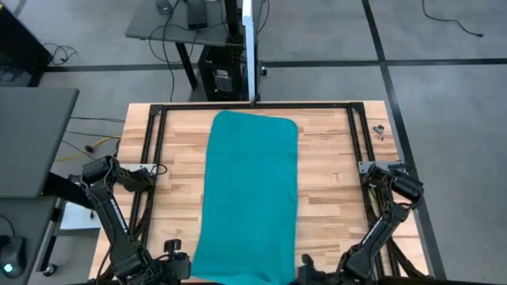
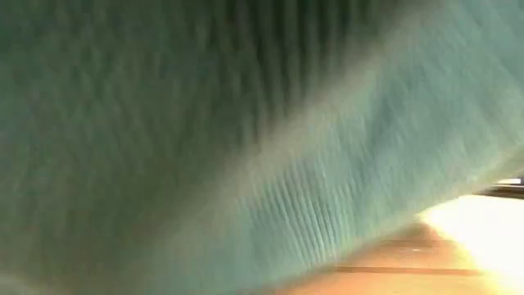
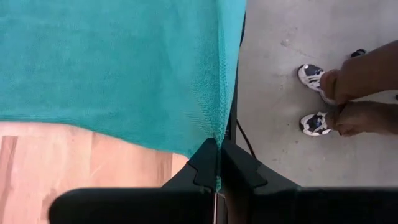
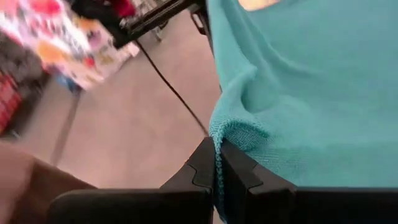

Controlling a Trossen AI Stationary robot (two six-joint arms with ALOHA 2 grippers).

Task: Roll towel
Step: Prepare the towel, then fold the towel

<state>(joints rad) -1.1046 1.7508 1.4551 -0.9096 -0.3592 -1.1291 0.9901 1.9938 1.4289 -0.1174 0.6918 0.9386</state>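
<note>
The teal towel lies spread lengthwise down the middle of the wooden table, its far end flat on the wood. At the near edge my left gripper is shut on the towel's near left corner. My right gripper is shut on its near right corner. In the low view the raised near end of the towel fills almost the whole picture. Each wrist view shows the cloth running away from the shut fingers, at my left gripper and at my right gripper. My left gripper pinches the towel's near left corner between its two fingers, at the side hem. The fingers slant down from the near side. The corner is lifted off the wood and the cloth runs on toward the far end. My right gripper pinches the towel's near right corner between its two fingers, where the hem curls over. The fingers come from the near side, tilted slightly down. The corner is raised clear of the table, with a soft fold beside the fingers.
A black frame runs around the table top. A small metal part lies at the far right corner. A person's legs and shoes stand on the floor beyond the near edge. A desk with cables stands behind the table.
</note>
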